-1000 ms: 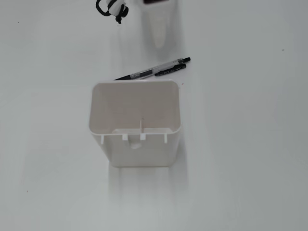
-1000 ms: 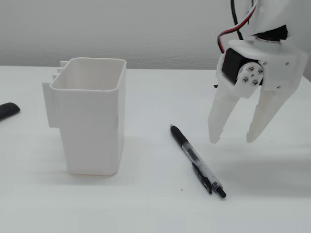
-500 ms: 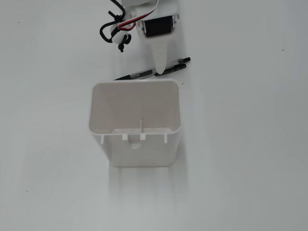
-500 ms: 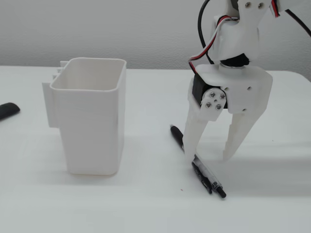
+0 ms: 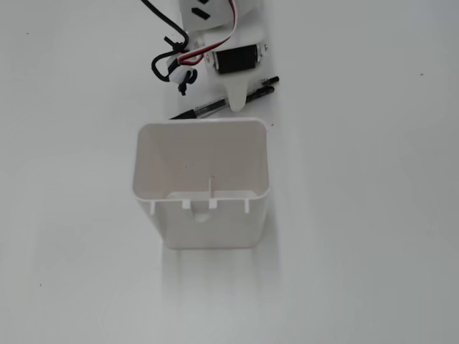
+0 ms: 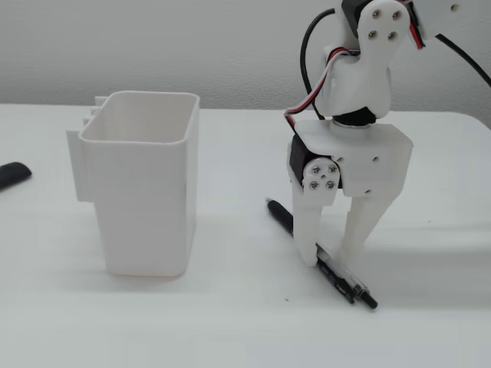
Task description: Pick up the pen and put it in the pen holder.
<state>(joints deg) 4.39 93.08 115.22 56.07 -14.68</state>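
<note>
Your gripper (image 6: 333,259) stands closed on the pen (image 6: 337,271) mid-barrel on the table (image 6: 230,322), its long axis crossing between the fingers, with the pen holder (image 6: 142,192) well apart to the side-view left.

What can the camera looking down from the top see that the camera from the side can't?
Only the view from above shows inside the pen holder: it holds nothing but a thin inner divider. Only the side view shows both fingers of the gripper down at the table, one on each side of the pen, plus a black object at the left edge. Both show pen, holder and arm.
</note>
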